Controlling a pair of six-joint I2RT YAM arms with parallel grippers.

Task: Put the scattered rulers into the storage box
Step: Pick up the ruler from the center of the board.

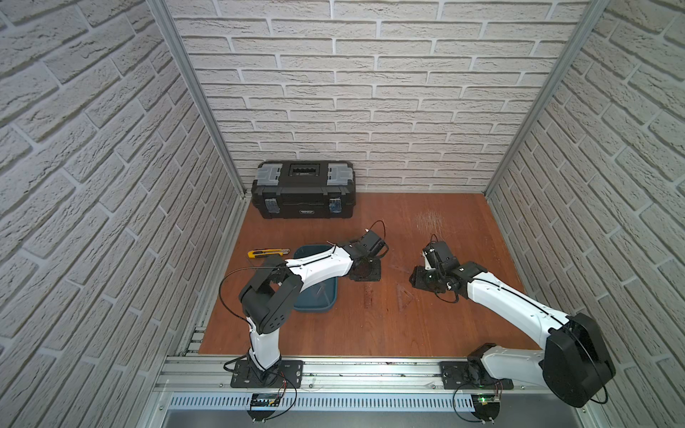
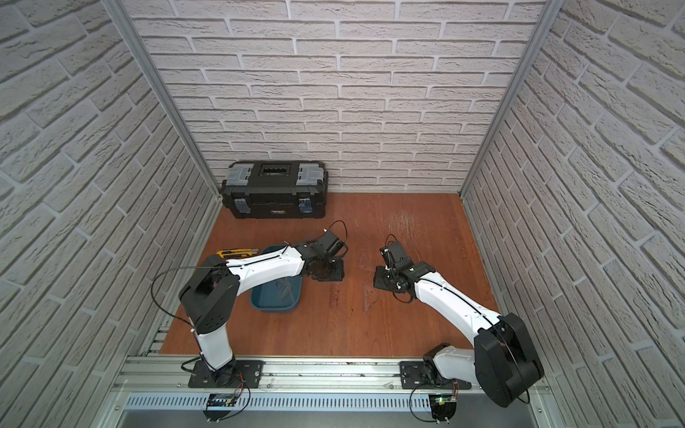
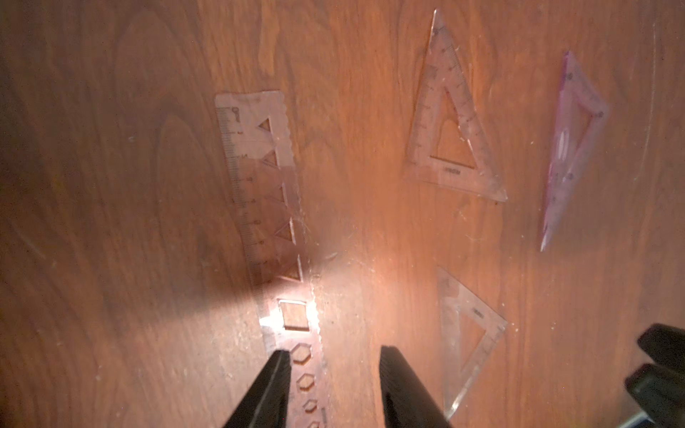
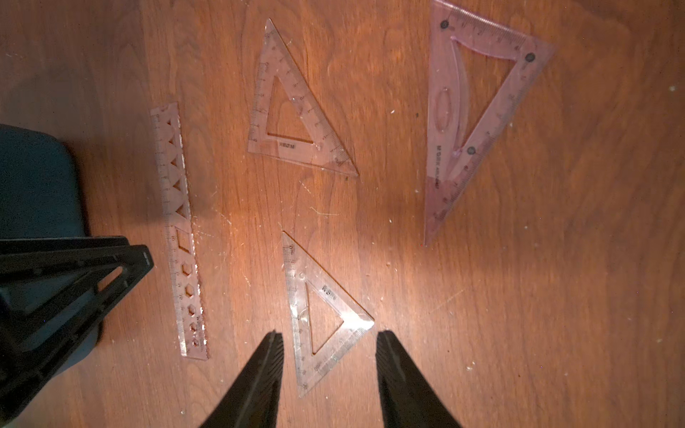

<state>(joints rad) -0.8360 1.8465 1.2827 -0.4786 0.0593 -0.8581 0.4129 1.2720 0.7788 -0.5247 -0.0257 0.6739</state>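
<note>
Several clear rulers lie flat on the wooden floor. In the left wrist view a straight stencil ruler (image 3: 267, 192) runs between the open fingers of my left gripper (image 3: 333, 355), close to one finger (image 3: 276, 374), and is not gripped. My right gripper (image 4: 330, 337) stands open astride a small set square (image 4: 322, 315). Beyond it lie another clear set square (image 4: 293, 107) and a larger pink one (image 4: 478, 111). The teal storage box (image 1: 318, 302) sits under my left arm with thin clear pieces inside. In both top views the grippers (image 1: 367, 274) (image 1: 420, 278) point down, side by side.
A black toolbox (image 1: 304, 189) stands against the back wall. A yellow utility knife (image 1: 267, 253) lies left of the storage box. Brick-patterned walls close in the floor on three sides. My left gripper's body (image 4: 74, 281) shows beside the straight ruler (image 4: 179, 229).
</note>
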